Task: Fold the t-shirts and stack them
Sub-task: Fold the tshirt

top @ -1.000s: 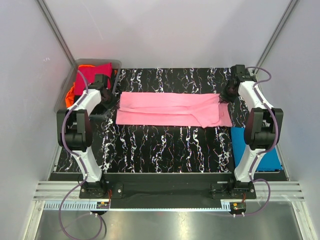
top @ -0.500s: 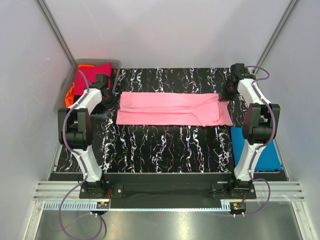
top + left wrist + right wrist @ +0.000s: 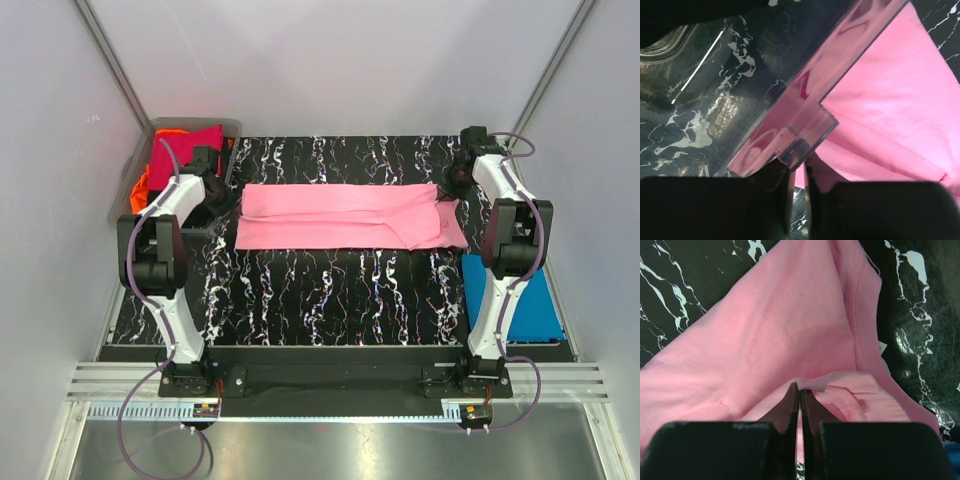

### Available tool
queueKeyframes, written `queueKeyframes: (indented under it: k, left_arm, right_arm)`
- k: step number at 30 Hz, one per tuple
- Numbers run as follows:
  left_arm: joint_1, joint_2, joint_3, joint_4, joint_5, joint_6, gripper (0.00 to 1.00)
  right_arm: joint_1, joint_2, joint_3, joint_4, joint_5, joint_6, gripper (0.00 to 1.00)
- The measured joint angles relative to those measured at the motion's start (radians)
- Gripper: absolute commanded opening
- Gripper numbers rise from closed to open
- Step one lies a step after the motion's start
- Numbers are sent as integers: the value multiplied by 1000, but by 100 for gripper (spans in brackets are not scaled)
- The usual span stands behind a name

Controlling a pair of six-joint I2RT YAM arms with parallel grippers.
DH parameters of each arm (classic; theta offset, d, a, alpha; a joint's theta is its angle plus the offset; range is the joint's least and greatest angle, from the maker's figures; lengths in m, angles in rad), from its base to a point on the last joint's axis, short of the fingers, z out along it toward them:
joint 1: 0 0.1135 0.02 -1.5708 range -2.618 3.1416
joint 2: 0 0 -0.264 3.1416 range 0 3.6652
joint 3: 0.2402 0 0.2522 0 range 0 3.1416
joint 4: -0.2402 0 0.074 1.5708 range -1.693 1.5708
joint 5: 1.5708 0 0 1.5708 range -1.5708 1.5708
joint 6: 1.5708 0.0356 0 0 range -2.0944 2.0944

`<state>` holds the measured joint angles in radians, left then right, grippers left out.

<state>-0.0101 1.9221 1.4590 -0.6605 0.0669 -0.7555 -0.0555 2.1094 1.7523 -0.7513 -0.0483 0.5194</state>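
Observation:
The light pink t-shirt (image 3: 345, 216) lies folded into a long strip across the far half of the table. My left gripper (image 3: 224, 199) is at its left end, just opening at the cloth's edge; in the left wrist view (image 3: 799, 167) the pink cloth (image 3: 890, 115) sits between the nearly closed jaws. My right gripper (image 3: 449, 187) is at the right end, shut on a raised fold of the pink shirt (image 3: 790, 330) in the right wrist view (image 3: 800, 391). The bright blue t-shirt (image 3: 538, 310) lies folded at the right, partly hidden by the right arm.
A clear plastic bin (image 3: 140, 170) at the far left holds a crimson shirt (image 3: 185, 148) and an orange one (image 3: 141, 186). Its clear wall (image 3: 805, 125) is close above the left jaws. White walls stand at both sides.
The right gripper has moved slightly lower, still holding the pink shirt's right end. The right arm's elbow has risen and the shirt has shifted a little to the right.

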Motion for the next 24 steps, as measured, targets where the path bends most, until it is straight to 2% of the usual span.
queueKeyframes:
  k: [2, 3, 5, 6, 10, 13, 18, 24]
  left_arm:
    - [-3, 3, 6, 0, 0, 3, 32]
    - [-5, 5, 10, 0, 1, 7, 35]
    - [-10, 6, 16, 4, 3, 12, 40]
    - [-11, 6, 17, 5, 5, 16, 43]
    - [-15, 5, 20, 14, 11, 35, 48]
    - [-16, -6, 15, 23, 15, 60, 49]
    - [-29, -69, -61, 71, 14, 121, 49]
    - [-92, -238, -169, 89, 12, 183, 45]
  right_arm:
    - [-2, 21, 25, 1, -3, 1, 11]
    - [-2, 31, 35, 2, -6, 2, 19]
    - [-4, 54, 61, 1, -14, 5, 26]
    - [-6, 69, 80, 2, -21, 5, 33]
    - [-13, 95, 118, 3, -25, 0, 48]
    - [-16, 95, 142, -8, -24, -11, 55]
    - [-16, 75, 172, -44, -21, -32, 57]
    - [23, -60, 108, -64, -22, -36, 53]
